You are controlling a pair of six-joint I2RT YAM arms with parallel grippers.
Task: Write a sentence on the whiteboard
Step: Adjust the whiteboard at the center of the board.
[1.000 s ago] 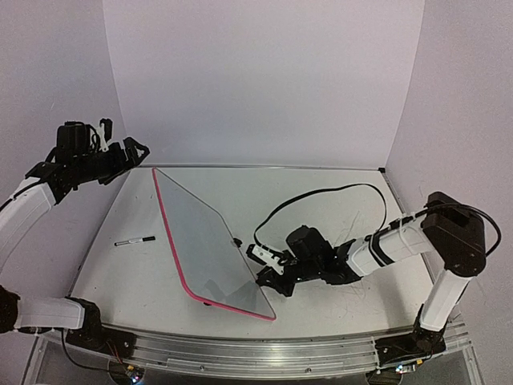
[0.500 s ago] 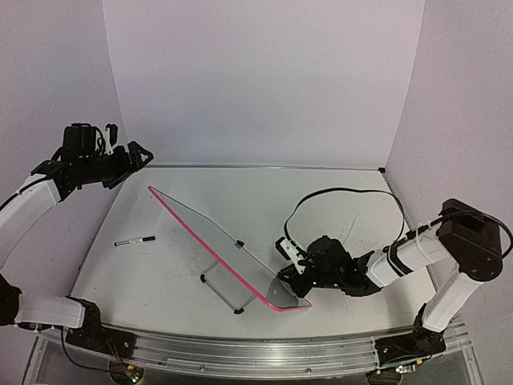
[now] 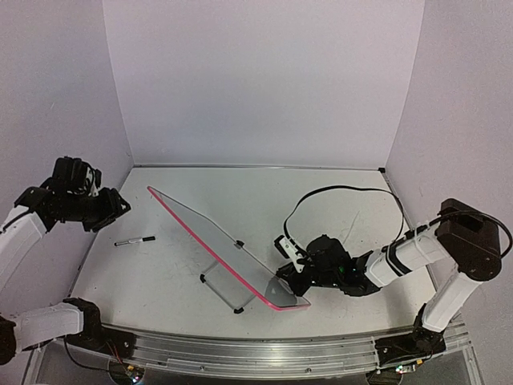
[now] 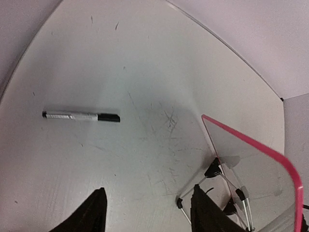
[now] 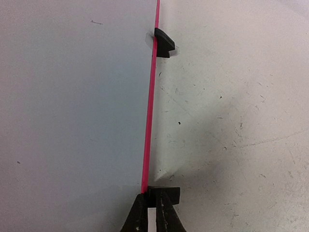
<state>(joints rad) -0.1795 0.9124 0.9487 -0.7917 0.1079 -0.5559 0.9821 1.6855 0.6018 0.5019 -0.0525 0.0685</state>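
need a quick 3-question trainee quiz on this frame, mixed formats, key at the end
1. True or false: the left gripper holds the marker.
2. The right gripper is clamped on the whiteboard's: A) pink edge, B) centre of its face, C) nothing at all.
3. Fill in: the whiteboard is not lying flat; it is ___.

Key: 1 false, the marker lies on the table and the left gripper is open; 2 A; 3 tilted.
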